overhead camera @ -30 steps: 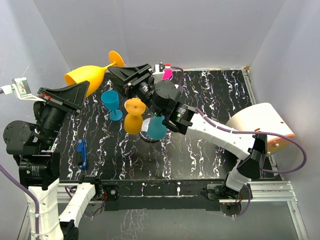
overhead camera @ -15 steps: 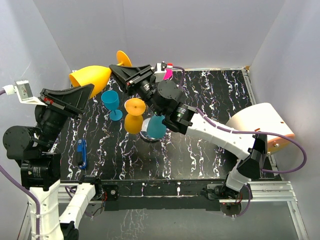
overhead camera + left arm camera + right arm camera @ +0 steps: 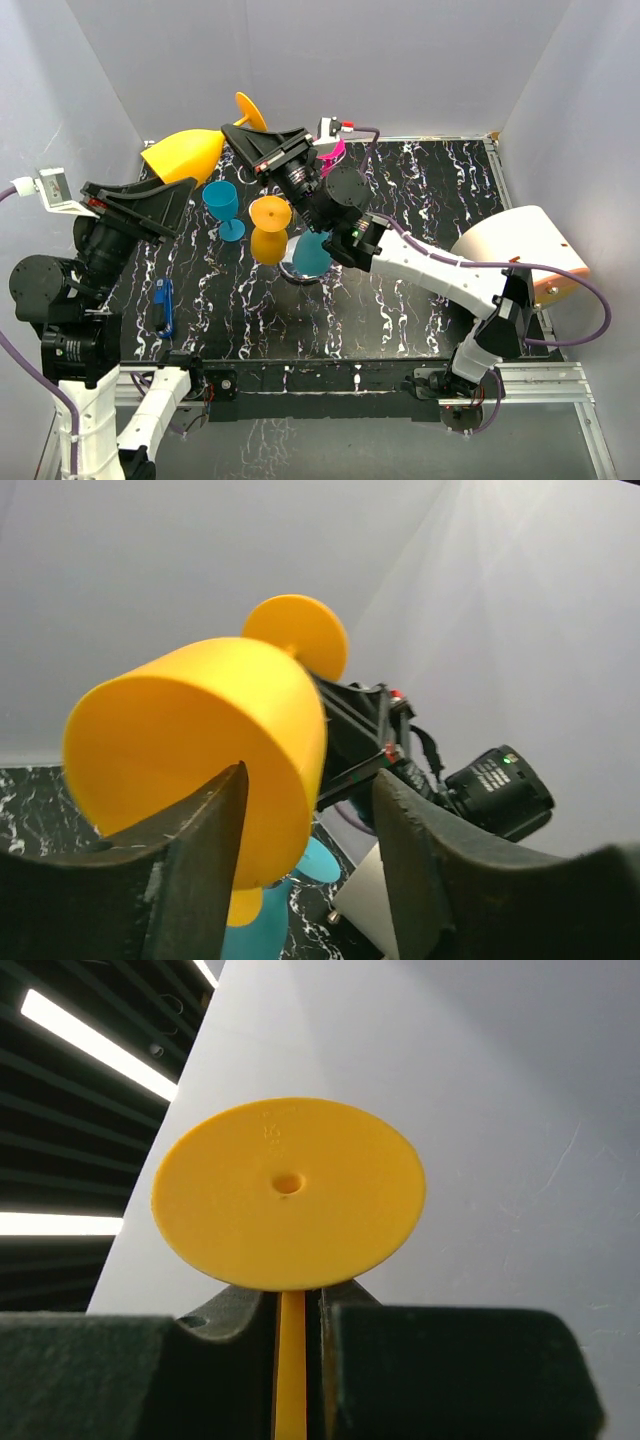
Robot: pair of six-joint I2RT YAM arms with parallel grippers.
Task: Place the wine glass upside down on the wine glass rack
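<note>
A yellow wine glass (image 3: 185,152) hangs on its side in the air at the back left, with its foot (image 3: 250,108) pointing to the rear. My right gripper (image 3: 235,133) is shut on its thin stem (image 3: 291,1360), just below the round foot (image 3: 290,1195). My left gripper (image 3: 185,185) stands open around the bowl (image 3: 200,750); the bowl lies by the left finger (image 3: 195,870), and a gap shows to the right finger (image 3: 430,870). The wine glass rack (image 3: 295,275) stands mid-table, with an orange glass (image 3: 268,228) and a teal glass (image 3: 313,255) on it.
A blue glass (image 3: 222,205) stands left of the rack. A blue carabiner (image 3: 164,305) lies near the left arm. A pink object (image 3: 335,150) sits at the back edge, and a tan wooden block (image 3: 520,250) stands at the right edge. Grey walls enclose the table.
My right gripper has closed on the yellow glass's stem and my left gripper has opened off the bowl. The glass has shifted slightly right and up.
</note>
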